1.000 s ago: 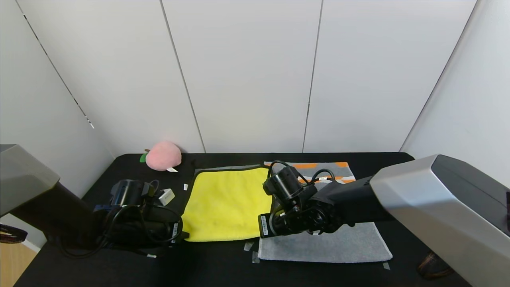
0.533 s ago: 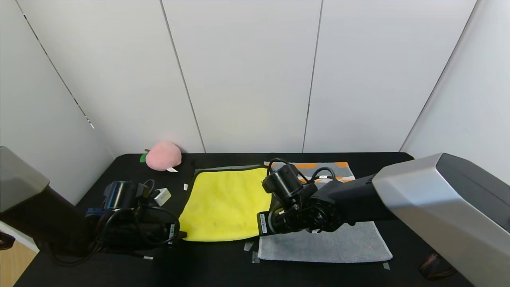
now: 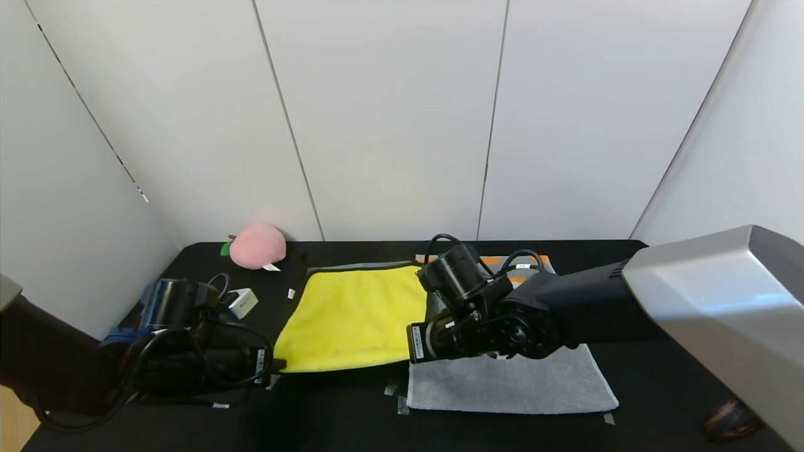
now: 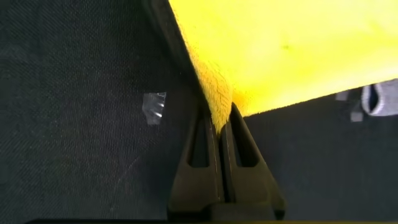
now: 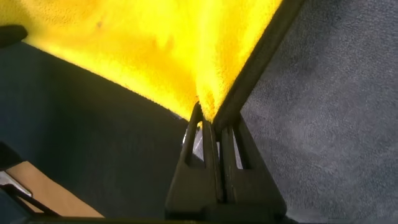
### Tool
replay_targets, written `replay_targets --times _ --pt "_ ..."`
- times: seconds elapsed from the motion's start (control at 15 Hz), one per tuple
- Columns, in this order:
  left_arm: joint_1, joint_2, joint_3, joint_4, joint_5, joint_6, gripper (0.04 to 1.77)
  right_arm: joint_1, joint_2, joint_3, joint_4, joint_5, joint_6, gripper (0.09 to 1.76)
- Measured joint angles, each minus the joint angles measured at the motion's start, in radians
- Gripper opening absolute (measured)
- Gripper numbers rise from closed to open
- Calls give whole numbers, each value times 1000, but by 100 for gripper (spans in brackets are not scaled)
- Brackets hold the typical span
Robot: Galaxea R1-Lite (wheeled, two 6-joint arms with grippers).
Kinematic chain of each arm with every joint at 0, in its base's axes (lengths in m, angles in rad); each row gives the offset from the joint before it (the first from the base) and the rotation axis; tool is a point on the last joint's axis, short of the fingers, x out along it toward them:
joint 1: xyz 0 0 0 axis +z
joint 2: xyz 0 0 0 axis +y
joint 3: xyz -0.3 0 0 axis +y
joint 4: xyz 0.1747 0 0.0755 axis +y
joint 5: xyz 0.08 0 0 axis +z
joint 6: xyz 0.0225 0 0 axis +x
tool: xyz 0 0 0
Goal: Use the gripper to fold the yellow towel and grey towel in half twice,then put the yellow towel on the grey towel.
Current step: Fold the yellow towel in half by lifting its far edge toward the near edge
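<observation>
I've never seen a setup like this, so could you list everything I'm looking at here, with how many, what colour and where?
yellow towel: one, bright yellow with dark trim, spread on the table's middle, its two near corners pinched.
grey towel: one, grey with orange and white bands at the far end, lying flat right of the yellow towel.
plush peach: one, pink with a green leaf, far left corner of the table.
tape scraps: a few, pale, on the table near the towels' front edges.
table: one, black cloth-covered surface.
wall panels: white, behind the table.
left claw: one, black, shut on the yellow towel's near left corner.
right claw: one, black, shut on its near right corner.
</observation>
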Motion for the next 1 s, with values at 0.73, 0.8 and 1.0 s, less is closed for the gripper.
replay_targets --times 0.73,0.8,1.0 --pt "-15 -198 151 1 14 -2 12 55 -134 160 -2 -29 21 14" --pt "-15 -217 162 1 14 -1 12 60 -145 172 -2 -29 35 14" --pt "-15 -263 190 1 14 -1 12 71 -166 195 -2 -28 65 14"
